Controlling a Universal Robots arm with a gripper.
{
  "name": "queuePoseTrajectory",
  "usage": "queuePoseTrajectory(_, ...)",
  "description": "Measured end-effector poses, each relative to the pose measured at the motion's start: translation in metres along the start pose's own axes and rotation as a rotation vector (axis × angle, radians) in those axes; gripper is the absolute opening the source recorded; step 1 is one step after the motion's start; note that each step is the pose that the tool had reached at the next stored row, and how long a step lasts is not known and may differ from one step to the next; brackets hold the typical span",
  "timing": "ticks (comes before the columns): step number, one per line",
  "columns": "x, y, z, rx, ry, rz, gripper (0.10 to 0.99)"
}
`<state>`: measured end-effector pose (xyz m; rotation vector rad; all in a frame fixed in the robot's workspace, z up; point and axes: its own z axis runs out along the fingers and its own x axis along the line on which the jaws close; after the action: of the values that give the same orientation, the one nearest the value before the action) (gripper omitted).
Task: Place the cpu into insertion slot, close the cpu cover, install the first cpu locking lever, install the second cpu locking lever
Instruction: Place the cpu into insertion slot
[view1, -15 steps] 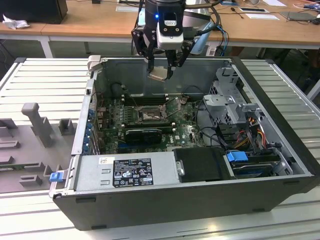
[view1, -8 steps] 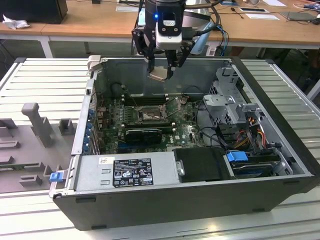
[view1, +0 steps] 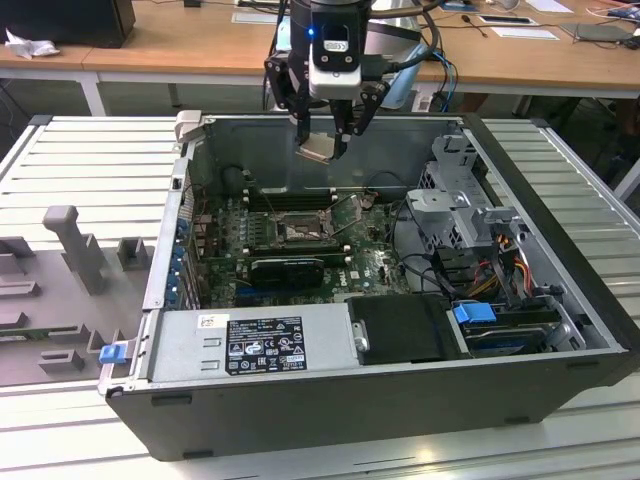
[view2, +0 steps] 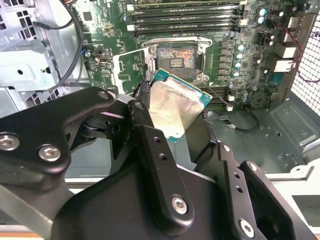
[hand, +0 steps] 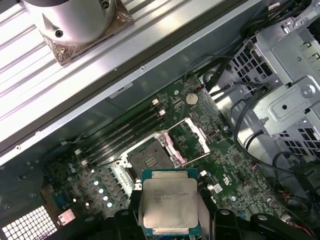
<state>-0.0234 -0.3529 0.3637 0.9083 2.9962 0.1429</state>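
Hand (view1: 322, 140): narrowed onto the chip (view1: 316, 150), pinching it by two opposite edges. Hangs over the open computer case (view1: 300, 400), close to its far wall and well above the green circuit board (view1: 380, 265). Carries the chip (view2: 175, 107) tilted, not level, with the pale metal face turned up toward both wrist cameras. Grips with black fingers (hand: 123, 220) along the chip's (hand: 170, 205) sides in the first wrist view, leaving the thin green rim showing at the free edges.

Not yet seated. Socket (view1: 300, 232) at about six o'clock from the hand in the exterior view, well apart from the chip and bare, with nothing in its dark square (hand: 147, 162). Cover frame (hand: 171, 146) apparently swung up and open just beside the socket, window clear through its middle.

Handling, by the look of it: light, thin and stiff, with no give under the fingers. Smooth metal top probably slippery, so best held at the edges, as now, rather than across the flat faces. Underside contacts and the socket's fine pins likely fragile. Tolerates little tilt or sideways rubbing on the way in, and no pressing. Best taken at the middle of two opposite sides, clear of the corners, so as to keep the plate from pivoting in the grip.
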Motion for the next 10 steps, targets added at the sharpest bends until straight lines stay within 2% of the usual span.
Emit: queuePoseTrajectory(10,0.0,0.0,0.0,-0.001,-0.0052,0.058,0.525)
